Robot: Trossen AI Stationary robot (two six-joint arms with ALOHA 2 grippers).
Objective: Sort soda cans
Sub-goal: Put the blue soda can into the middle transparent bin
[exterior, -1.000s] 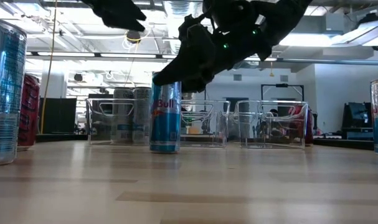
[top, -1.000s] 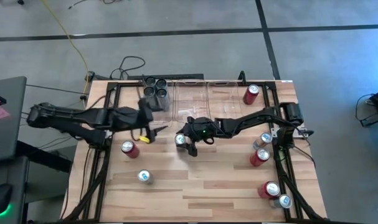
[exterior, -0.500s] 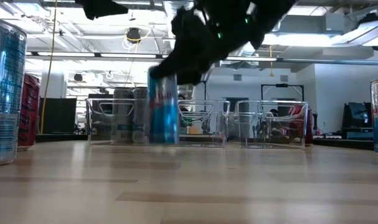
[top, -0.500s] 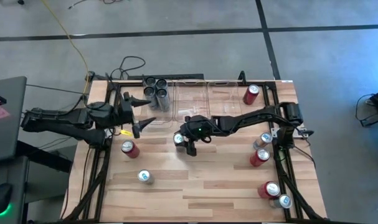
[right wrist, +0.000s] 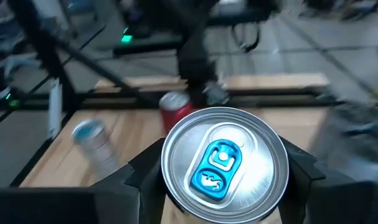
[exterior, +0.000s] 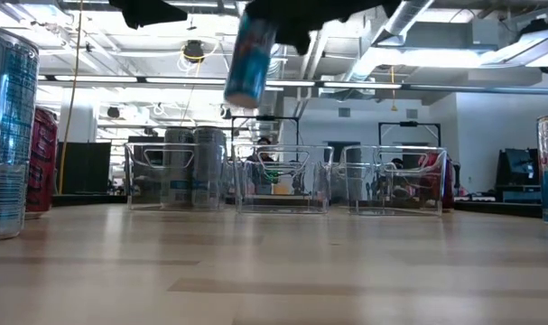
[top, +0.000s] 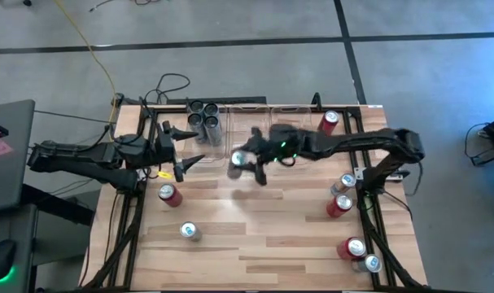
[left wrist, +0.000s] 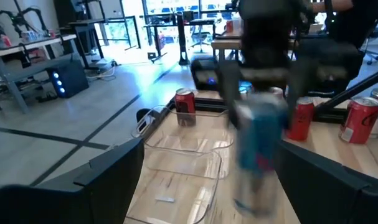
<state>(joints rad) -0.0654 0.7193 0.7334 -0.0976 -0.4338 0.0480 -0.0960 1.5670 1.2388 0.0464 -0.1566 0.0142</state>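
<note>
Right gripper (top: 248,162) clamping silver-blue can (top: 236,162), carrying it in air just near of clear bins (top: 248,122) at table's far edge. Left gripper (top: 181,149) waiting at left, fingers apart, holding nothing. Dark grey cans (top: 203,119) sitting in leftmost bin; about eight loose cans (top: 339,205) remaining. Sorting looking early.

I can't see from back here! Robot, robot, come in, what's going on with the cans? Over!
Right gripper shut on silver-blue can, lifted off table, tilted, near clear bins. Left gripper open, empty, waiting at left. Nothing blocking. Over.
</note>
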